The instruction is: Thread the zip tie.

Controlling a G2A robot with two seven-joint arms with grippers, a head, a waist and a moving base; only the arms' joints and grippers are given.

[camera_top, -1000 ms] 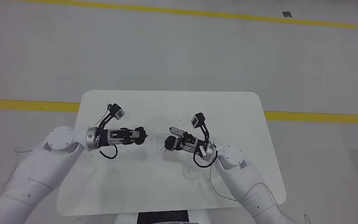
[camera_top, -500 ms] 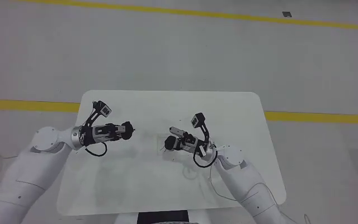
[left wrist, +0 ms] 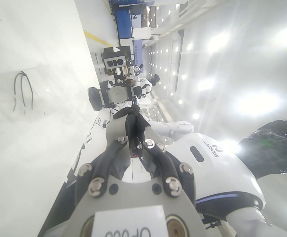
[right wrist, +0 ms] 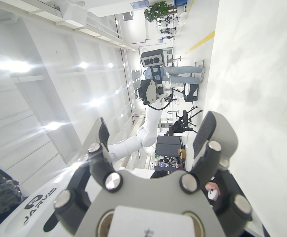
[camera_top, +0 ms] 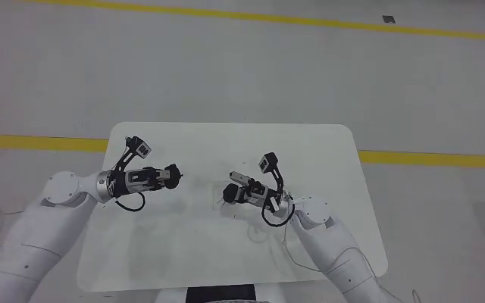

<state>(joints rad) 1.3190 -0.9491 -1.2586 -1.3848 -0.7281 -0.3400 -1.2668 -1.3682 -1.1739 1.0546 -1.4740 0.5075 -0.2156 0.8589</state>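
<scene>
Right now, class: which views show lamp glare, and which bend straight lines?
Left wrist view: ceiling lamps flare beside the left claw; table edge bows. Right wrist view: starburst lamps past the right claw; beams curve. Top view: even light, straight floor stripes.

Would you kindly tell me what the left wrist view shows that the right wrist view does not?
Left wrist view: the left end effector shut, and a dark looped zip tie lying on the table. Right wrist view: the right end effector open and holding nothing. Shared: the white table and bright ceiling lights.
</scene>
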